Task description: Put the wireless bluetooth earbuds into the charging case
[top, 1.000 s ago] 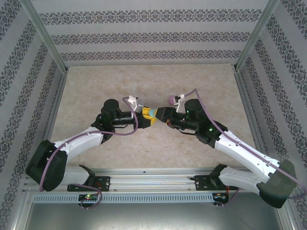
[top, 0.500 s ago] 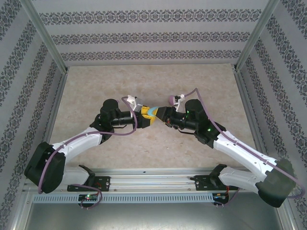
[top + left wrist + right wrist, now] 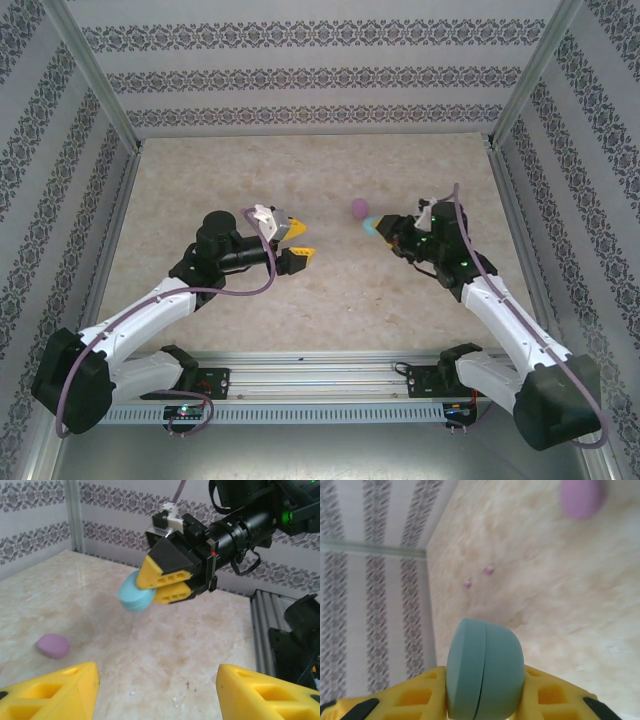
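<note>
Top external: beige marbled table (image 3: pixel 200 170), closed in on the left, far and right sides by patterned wall panels (image 3: pixel 320 70). An aluminium rail (image 3: pixel 320 372) runs along the near edge. There is wide bare table behind and to both sides of the arms. The left gripper (image 3: pixel 303 240) is left of centre, jaws spread, nothing between them. The right gripper (image 3: pixel 378 228) is right of centre, clamped on a light blue oval plastic case (image 3: pixel 371 226). A pink-purple oval plastic case (image 3: pixel 360 208) lies on the table just beyond that gripper's tip. There is an open gap between the two grippers.

Left wrist: the left gripper's yellow fingers (image 3: pixel 55 690) stand far apart at the bottom edge, with bare table between them. Ahead, the right gripper (image 3: pixel 150 587) holds the light blue case (image 3: pixel 134 595) clear of the surface. The pink-purple case (image 3: pixel 52 646) rests to the left, apart from both grippers. The rail is at far right.

Right wrist: the light blue case (image 3: pixel 485 670) is pinched edge-on between the right gripper's yellow fingers (image 3: pixel 415 695), seam visible, lid closed. Two tiny pink-purple rounded earbuds (image 3: pixel 488 570) lie side by side on the table near the foot of a wall panel, nothing around them. The pink-purple case (image 3: pixel 582 497) sits blurred at top right, well apart from them.
</note>
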`<state>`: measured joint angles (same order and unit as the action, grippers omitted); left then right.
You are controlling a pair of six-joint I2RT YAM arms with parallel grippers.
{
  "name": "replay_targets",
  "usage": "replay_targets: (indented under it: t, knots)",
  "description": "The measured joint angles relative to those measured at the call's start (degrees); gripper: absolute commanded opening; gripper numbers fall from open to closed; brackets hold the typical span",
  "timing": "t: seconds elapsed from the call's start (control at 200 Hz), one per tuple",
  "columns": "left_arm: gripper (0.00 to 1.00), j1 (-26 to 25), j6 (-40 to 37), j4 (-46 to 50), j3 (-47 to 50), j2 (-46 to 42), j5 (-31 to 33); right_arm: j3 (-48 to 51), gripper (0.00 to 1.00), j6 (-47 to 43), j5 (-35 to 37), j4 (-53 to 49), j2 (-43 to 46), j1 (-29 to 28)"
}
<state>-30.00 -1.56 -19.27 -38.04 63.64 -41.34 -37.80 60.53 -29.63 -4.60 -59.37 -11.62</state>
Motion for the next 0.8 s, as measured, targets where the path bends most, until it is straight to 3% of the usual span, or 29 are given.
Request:
replay_targets:
  t: [0.155, 0.285, 0.595, 0.799]
  knots:
    - [0.60, 0.04, -0.37, 4.79, 0.02, 0.15, 5.46, 0.15, 0.22, -7.21, -2.67, -1.64, -6.62, 9.79]
    - [0.61, 0.31, 0.74, 9.86, -0.98, 1.79, 10.45, -0.26, 0.21, -12.00, -5.46, -1.33, -16.50, 13.86]
    - [0.59, 2.29, 4.42, 14.80, -3.45, 5.64, 15.56, -8.57, 0.22, -18.32, -12.61, 1.25, -38.05, 14.51]
    - [0.58, 3.10, 5.99, 16.11, -5.95, 9.60, 16.48, -9.92, 0.38, -21.59, -13.62, 0.61, -41.18, 14.51]
